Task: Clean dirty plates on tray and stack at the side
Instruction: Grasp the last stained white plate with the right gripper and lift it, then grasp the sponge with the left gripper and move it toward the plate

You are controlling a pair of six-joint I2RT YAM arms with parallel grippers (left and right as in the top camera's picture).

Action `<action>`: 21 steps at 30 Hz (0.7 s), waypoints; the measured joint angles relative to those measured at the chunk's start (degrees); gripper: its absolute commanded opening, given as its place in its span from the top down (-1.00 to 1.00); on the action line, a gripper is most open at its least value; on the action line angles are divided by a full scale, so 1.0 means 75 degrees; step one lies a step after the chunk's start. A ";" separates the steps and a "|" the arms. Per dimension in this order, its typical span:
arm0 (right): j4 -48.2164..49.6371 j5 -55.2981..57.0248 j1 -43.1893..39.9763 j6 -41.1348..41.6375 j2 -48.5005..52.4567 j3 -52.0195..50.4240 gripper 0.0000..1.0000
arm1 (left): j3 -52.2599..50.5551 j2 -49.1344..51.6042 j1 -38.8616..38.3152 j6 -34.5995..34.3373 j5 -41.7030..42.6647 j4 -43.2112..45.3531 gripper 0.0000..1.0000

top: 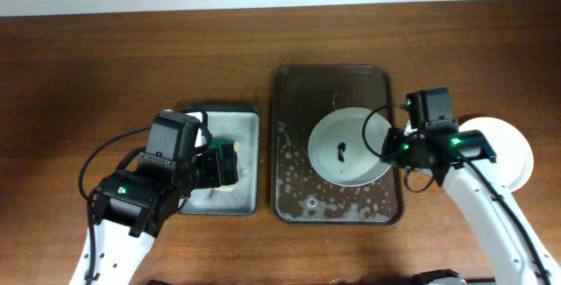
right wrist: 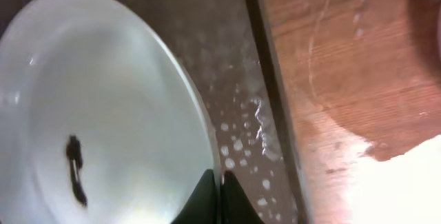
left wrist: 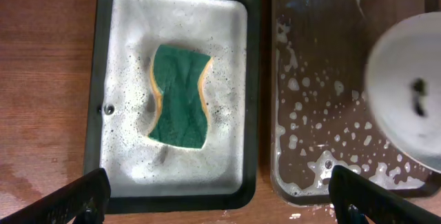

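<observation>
One white plate [top: 351,149] with a dark smear is held up above the wet, sudsy dark brown tray [top: 294,101]. My right gripper [top: 392,147] is shut on the plate's right rim; in the right wrist view its fingers [right wrist: 220,195] pinch the edge of the plate [right wrist: 103,114] above the tray [right wrist: 227,65]. Another white plate [top: 510,145] sits on the table right of the tray, partly hidden by my right arm. My left gripper [top: 223,164] hangs open above the green and yellow sponge [left wrist: 179,96]; its fingers [left wrist: 220,207] are wide apart and hold nothing.
The sponge lies in a smaller dark tray [top: 248,118] filled with grey suds, left of the big tray. The left wrist view shows this sponge tray [left wrist: 96,79], the big tray [left wrist: 324,45] and the plate [left wrist: 406,100]. Wet patches mark the wooden table [right wrist: 344,58].
</observation>
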 measured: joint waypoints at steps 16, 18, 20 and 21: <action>0.1504 -0.0373 0.0000 -0.1413 0.0082 -0.1110 0.32 | 0.0000 0.0000 0.0000 0.0000 0.0000 -0.0003 -0.99; 0.0915 -0.0609 0.0000 -0.1568 0.0009 -0.0796 0.30 | 0.0000 0.0000 0.0000 0.0000 0.0000 0.0003 -0.99; 0.0420 -0.0976 0.0000 -0.1795 -0.0239 -0.0481 0.29 | 0.0000 0.0000 0.0000 0.0000 0.0029 0.0003 -0.99; 0.0204 -0.1157 0.0000 -0.1894 -0.0443 -0.0361 0.28 | 0.0000 0.0000 0.0000 0.0003 0.0093 -0.0003 -0.99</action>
